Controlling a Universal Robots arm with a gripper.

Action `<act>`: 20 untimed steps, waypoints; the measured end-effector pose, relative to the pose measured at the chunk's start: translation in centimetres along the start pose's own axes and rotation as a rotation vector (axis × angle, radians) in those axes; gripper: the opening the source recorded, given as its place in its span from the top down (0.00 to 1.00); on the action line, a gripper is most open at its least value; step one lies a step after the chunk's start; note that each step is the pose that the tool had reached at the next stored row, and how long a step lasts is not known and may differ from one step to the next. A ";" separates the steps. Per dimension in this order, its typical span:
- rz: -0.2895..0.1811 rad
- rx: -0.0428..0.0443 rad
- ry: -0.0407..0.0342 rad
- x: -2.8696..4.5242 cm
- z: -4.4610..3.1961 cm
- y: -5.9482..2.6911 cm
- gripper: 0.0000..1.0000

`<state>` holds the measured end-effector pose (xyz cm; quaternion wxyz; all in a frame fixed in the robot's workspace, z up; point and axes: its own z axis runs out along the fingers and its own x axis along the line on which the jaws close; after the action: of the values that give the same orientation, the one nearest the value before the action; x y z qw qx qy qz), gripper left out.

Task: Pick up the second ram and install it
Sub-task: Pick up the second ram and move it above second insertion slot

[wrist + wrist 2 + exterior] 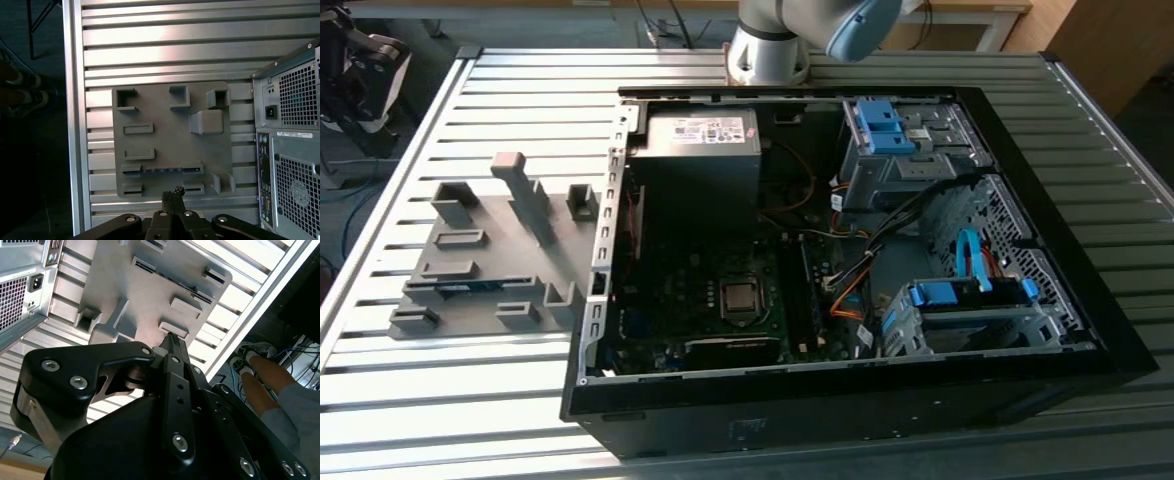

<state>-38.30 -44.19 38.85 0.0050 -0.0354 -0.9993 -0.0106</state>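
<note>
Slatted metal table (480, 90) carries our grey holder (170, 135), where the second ram (162, 170) sits slotted. Our fingers (169, 201) hover high above it, pressed together, empty; descending like that, we judge they would come down inside its edges.

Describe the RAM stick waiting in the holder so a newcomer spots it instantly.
On the slatted metal table, beside the open computer case, lies a grey holder block. The ram stick sits in its long slot, the only thin blue strip among grey plastic.

Holder brackets (193, 167) seemingly flank ram (162, 170).
</note>
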 end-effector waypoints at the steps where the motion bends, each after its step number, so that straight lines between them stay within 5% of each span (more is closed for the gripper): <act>1: 0.000 0.0000 0.0000 0.00 0.00 0.00 0.89; 20: -0.100 0.0011 0.0021 0.00 0.00 -0.01 0.89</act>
<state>-38.31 -44.20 38.85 0.0055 0.0148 -0.9998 -0.0103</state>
